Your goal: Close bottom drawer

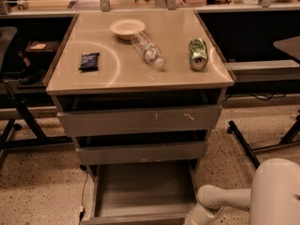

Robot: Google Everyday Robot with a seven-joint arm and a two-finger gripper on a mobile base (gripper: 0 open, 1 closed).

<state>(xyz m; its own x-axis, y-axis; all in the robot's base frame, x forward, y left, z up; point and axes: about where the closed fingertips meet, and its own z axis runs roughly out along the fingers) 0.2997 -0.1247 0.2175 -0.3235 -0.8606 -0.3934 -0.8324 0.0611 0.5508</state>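
Observation:
The bottom drawer (143, 189) is the lowest and narrowest of three grey drawers in the cabinet. It stands pulled far out, showing its grey streaked floor, and its front panel (136, 219) lies at the picture's bottom edge. My white arm (220, 198) reaches down at the bottom right, just beside the drawer's right front corner. My gripper is out of view below the bottom edge of the picture.
The widest top drawer (140, 120) and the middle drawer (140, 152) stand slightly out. On the beige cabinet top (108, 74) lie a white bowl (127, 28), a plastic bottle (147, 50), a green can (198, 53) and a dark packet (89, 61). Chair and table legs (243, 143) flank the cabinet.

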